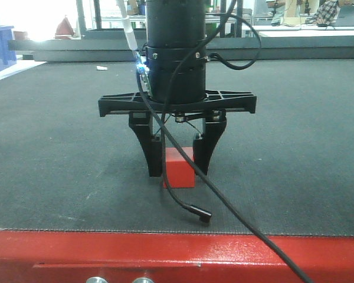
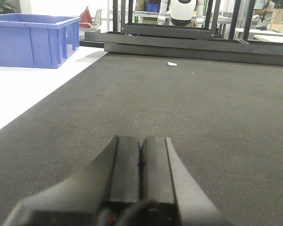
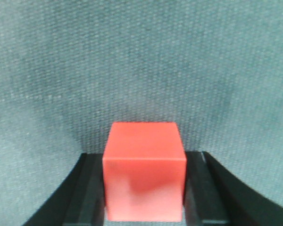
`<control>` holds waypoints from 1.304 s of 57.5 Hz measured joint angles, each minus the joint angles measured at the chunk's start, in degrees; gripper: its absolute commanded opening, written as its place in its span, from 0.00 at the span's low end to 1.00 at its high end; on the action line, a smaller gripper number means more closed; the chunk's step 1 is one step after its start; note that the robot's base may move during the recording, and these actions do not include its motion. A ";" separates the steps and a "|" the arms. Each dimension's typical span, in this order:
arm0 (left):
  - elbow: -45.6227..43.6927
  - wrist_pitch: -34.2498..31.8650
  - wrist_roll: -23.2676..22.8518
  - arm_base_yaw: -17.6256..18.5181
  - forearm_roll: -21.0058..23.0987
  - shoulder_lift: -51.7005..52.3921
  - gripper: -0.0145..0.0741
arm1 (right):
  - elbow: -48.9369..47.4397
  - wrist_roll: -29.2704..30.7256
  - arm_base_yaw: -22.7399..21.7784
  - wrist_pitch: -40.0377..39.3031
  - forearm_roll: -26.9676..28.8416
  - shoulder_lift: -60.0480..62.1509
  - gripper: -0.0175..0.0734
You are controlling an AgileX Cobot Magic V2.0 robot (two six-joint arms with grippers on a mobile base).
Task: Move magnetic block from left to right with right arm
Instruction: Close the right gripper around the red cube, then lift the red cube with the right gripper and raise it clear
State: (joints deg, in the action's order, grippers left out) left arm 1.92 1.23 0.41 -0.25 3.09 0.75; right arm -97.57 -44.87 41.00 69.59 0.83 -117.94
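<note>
1. Small matte red cube, the magnetic block (image 3: 144, 174): resting on dark woven mat (image 1: 59, 147), near its front edge.
2. Right gripper (image 1: 178, 172): black jaws are clamping the block's flanks.
3. Left gripper (image 2: 141, 165): closed, empty.
4. Risk: a loose black cable (image 1: 224, 202) is trailing alongside; snagging could drag the block free.

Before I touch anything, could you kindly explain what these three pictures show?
It is a two-armed robot. The front view faces the right arm over a dark mat. Its jaws grip a small red magnetic block on both sides, and a loose black cable hangs in front. The right wrist camera looks down at that block between the jaws. The left wrist camera looks over the left arm's jaws, shut on nothing, towards a blue crate.
</note>
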 measured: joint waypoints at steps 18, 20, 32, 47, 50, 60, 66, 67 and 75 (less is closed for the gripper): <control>0.00 0.00 0.00 0.00 0.00 0.00 0.02 | 0.00 4.79 0.35 0.00 -1.13 3.99 0.45; 0.00 0.00 0.00 0.00 0.00 0.00 0.02 | 0.00 5.84 0.35 -0.11 -1.22 5.22 0.45; 0.00 0.00 0.00 0.00 0.00 0.00 0.02 | 3.62 11.99 0.35 -5.35 -1.35 14.08 0.45; 0.00 0.00 0.00 0.00 0.00 0.00 0.02 | 17.05 19.83 -2.68 -11.87 -1.47 27.79 0.45; 0.00 0.00 0.00 0.00 0.00 0.00 0.02 | 20.82 21.12 -4.34 -14.08 -1.47 31.08 0.45; 0.00 0.00 0.00 0.00 0.00 0.00 0.02 | 35.48 25.04 -11.77 -23.76 -1.68 43.31 0.45; 0.00 0.00 0.00 0.00 0.00 0.00 0.02 | 43.60 27.42 -17.03 -28.87 -1.68 50.53 0.45; 0.00 0.00 0.00 0.00 0.00 0.00 0.02 | 44.69 27.97 -18.20 -29.58 -1.68 52.05 0.45; 0.00 0.00 0.00 0.00 0.00 0.00 0.02 | 54.38 32.39 -25.29 -35.95 -1.68 60.79 0.45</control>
State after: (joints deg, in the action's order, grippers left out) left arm 1.92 1.23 0.41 -0.25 3.09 0.75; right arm -43.19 -12.48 15.71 33.64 -0.85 -57.15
